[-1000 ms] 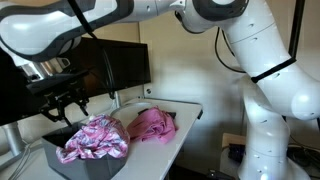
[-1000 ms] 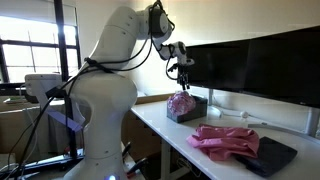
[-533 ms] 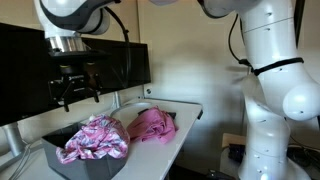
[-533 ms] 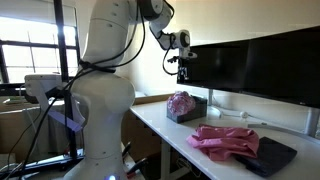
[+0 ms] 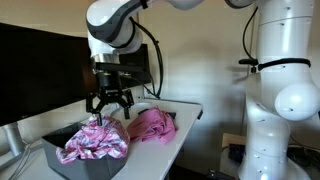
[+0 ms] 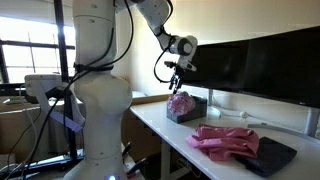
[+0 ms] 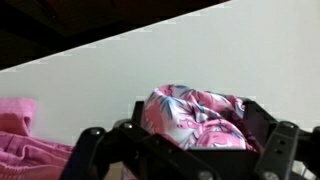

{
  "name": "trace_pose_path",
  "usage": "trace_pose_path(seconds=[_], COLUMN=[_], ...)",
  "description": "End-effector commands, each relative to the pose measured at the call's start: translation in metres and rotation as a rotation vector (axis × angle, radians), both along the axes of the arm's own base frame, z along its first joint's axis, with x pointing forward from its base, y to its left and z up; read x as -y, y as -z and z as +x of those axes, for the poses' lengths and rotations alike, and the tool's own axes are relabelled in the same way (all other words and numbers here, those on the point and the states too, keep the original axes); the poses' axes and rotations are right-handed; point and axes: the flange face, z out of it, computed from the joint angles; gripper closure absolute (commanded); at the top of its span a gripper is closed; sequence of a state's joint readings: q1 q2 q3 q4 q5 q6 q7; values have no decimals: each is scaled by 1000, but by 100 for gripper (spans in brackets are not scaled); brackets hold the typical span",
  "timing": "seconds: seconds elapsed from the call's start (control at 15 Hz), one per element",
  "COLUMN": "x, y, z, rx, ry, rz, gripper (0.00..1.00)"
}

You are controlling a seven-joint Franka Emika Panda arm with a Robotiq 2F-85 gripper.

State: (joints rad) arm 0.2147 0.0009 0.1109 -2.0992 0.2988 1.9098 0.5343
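White table [image 5: 188,112] set before dark monitors [image 5: 30,70]. The hand [image 5: 108,110], its fingers spread apart and holding nothing, hangs just above the floral cloth [image 5: 95,140]. The cloth lies bunched directly beneath the hand, inside the bin [image 5: 48,158]. Farther off to the hand's side, just beside the bin, a pink cloth [image 5: 150,125] lies on the table.

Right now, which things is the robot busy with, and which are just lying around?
Busy with: the open tool, the flowery cloth under it, the bin holding that cloth.
Lying around: the pink cloth on the table, the monitor.
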Motion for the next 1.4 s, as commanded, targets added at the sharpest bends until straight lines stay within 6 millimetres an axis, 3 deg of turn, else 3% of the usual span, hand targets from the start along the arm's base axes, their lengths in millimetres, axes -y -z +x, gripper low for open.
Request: trace_pose_path(seconds=[0.0,0.27,0.67,0.87,1.13,1.33], x=[25,21,-22,-33,-31,-25], y=[15,20,24,32,41,31], z=[-26,-30,-26,-27,-25,-23], rx=[42,149,320,346,365,397], ry=[43,60,45,26,22,20], rz=[19,0,28,18,-24,-81], gripper=[0,0,0,0,0,0])
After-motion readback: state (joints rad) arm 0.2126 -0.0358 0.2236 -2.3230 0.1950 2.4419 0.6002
